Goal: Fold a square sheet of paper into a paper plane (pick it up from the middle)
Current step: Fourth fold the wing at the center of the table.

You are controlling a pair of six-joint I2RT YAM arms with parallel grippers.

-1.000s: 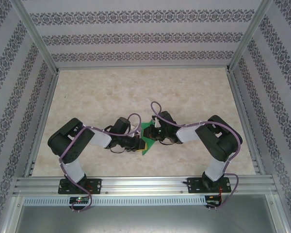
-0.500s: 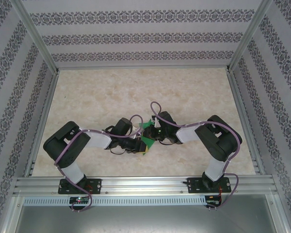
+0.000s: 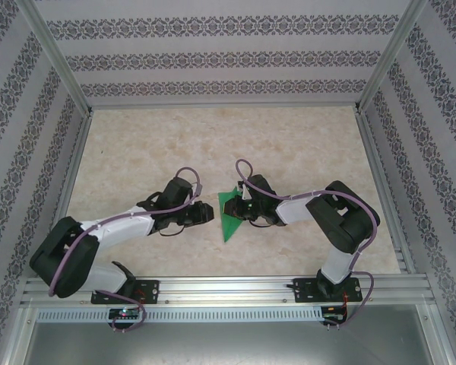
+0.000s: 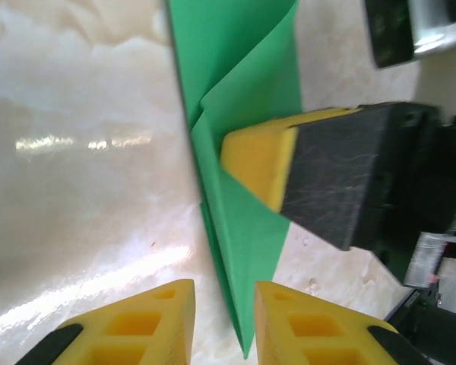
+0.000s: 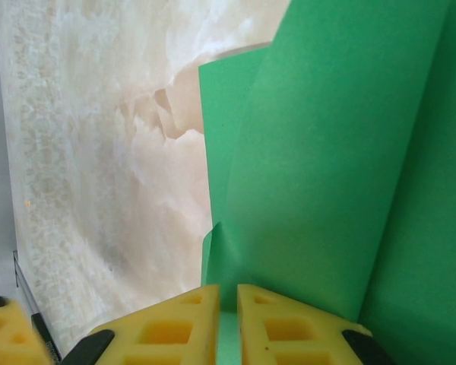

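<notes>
The square sheet of paper (image 3: pixel 226 220) is bright green and folded into a narrow pointed dart, the paper plane shape, with its tip toward the near edge. My right gripper (image 3: pixel 242 211) is shut on its right side. In the right wrist view the green paper (image 5: pixel 327 152) runs down between the nearly closed yellow fingers of that gripper (image 5: pixel 228 293). My left gripper (image 3: pixel 210 213) sits just left of the paper. In the left wrist view its jaws (image 4: pixel 224 293) stand apart, with the paper's tip (image 4: pixel 247 251) lying loose in the gap. The right gripper's yellow fingertip (image 4: pixel 258 160) presses on the paper.
The beige marbled table (image 3: pixel 213 144) is walled by patterned panels on three sides. An aluminium rail (image 3: pixel 228 287) runs along the near edge, with both arm bases bolted to it.
The left gripper has let go of the paper and drawn back to the left, its arm swinging low and leftward. The right gripper has kept its hold in place.
</notes>
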